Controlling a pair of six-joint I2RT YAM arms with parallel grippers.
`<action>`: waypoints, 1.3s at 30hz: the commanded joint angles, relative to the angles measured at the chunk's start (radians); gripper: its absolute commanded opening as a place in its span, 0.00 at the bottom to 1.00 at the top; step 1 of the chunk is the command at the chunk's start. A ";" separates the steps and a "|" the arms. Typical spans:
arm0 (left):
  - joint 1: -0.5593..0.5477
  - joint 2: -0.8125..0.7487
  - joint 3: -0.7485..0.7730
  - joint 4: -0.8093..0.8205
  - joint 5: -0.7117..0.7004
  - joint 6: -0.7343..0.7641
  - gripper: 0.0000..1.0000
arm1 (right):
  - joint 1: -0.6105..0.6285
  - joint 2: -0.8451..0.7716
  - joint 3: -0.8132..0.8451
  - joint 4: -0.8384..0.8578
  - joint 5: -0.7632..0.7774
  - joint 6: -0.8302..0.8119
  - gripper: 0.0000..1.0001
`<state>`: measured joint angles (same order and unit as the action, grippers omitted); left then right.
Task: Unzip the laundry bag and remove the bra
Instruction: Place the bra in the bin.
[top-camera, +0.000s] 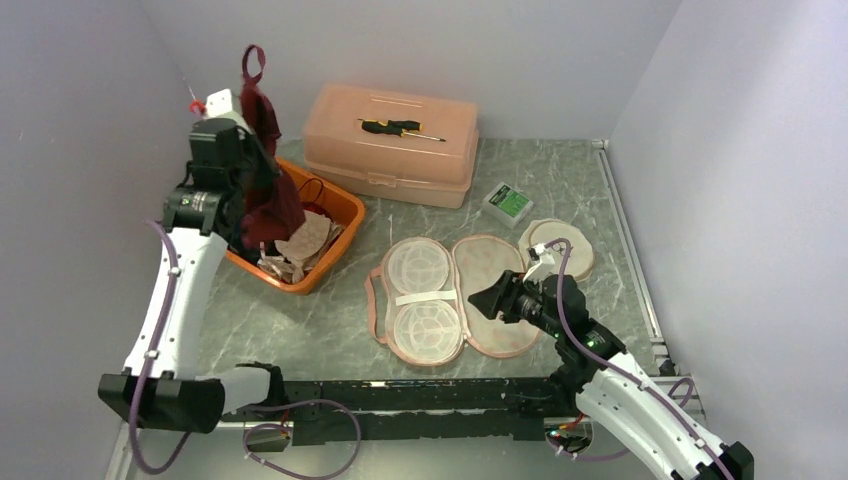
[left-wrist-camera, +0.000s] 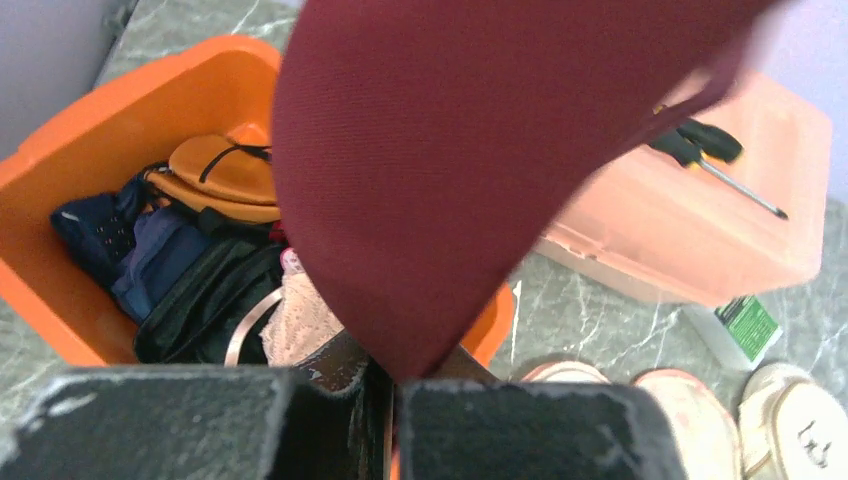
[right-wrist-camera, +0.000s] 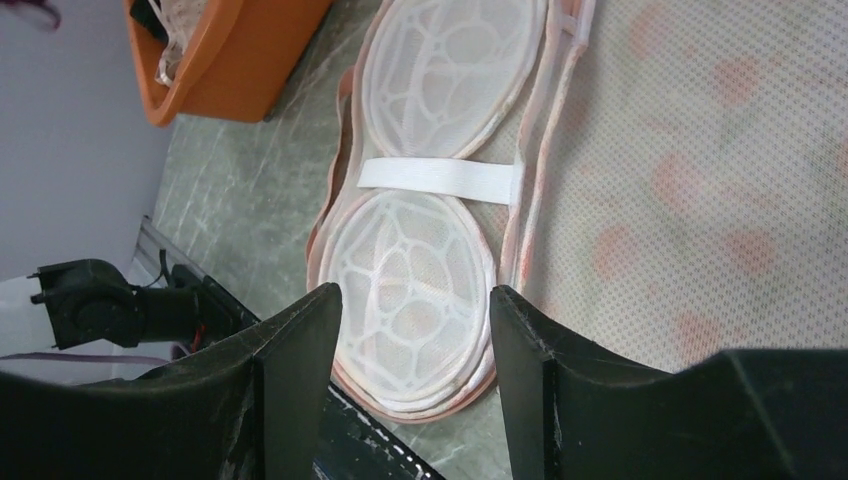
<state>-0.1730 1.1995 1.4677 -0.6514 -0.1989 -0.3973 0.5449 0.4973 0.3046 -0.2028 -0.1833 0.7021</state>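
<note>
A dark red bra (top-camera: 268, 185) hangs in the air over the orange bin, its strap looping above. My left gripper (top-camera: 232, 112) is shut on it; in the left wrist view the red fabric (left-wrist-camera: 450, 150) fills the top and runs down between the closed fingers of the left gripper (left-wrist-camera: 392, 400). The pink mesh laundry bag (top-camera: 428, 298) lies unzipped and spread flat mid-table, its two white domed cages showing. My right gripper (top-camera: 487, 298) hovers low over the bag's right flap, open and holding nothing. From the right wrist view, one white cage of the bag (right-wrist-camera: 415, 270) sits between the right gripper's (right-wrist-camera: 415, 330) parted fingers.
An orange bin (top-camera: 335, 215) holding several garments stands at the left, under the bra. A peach toolbox (top-camera: 390, 150) with a screwdriver (top-camera: 400, 127) on its lid sits at the back. A small green-and-white box (top-camera: 507, 202) and a round pad (top-camera: 565, 245) lie to the right.
</note>
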 joint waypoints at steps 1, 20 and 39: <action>0.223 0.010 -0.060 0.141 0.311 -0.109 0.03 | 0.001 0.001 -0.002 0.084 -0.045 -0.003 0.60; 0.359 0.011 -0.207 0.445 0.575 -0.325 0.03 | 0.002 -0.032 -0.039 0.086 -0.050 -0.022 0.59; 0.472 0.104 -0.696 0.968 0.684 -0.669 0.02 | 0.002 -0.077 -0.065 0.070 -0.060 -0.006 0.59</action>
<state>0.2989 1.3151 0.7925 0.1421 0.4438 -1.0019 0.5449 0.4133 0.2493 -0.1734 -0.2237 0.6991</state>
